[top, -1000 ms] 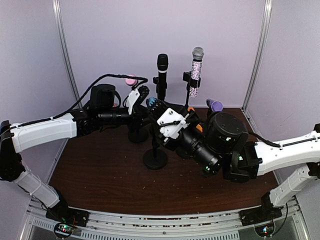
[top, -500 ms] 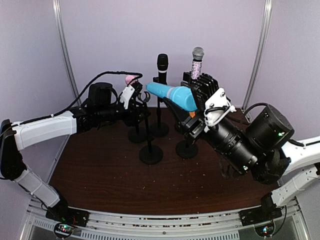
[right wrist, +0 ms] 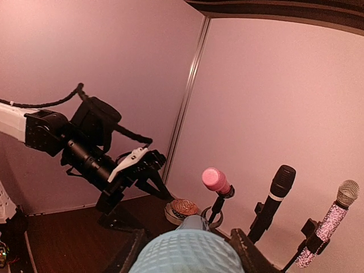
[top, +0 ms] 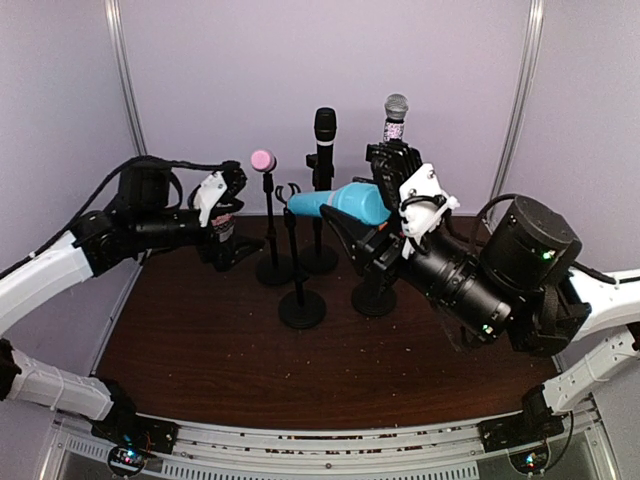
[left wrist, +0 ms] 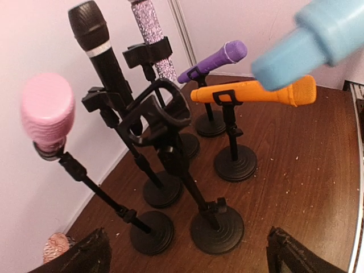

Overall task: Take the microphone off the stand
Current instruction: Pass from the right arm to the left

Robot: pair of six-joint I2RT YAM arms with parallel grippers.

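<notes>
While the right gripper (top: pixel 378 208) is clamped on the light-blue microphone (top: pixel 325 204) near its head, that microphone hangs nearly level in the air. Its handle points toward nine o'clock, apart from the clip of the empty stand (top: pixel 301 308). At nine o'clock of the stand cluster, the left gripper (top: pixel 238 212) has its jaws spread wide, touching nothing.
</notes>
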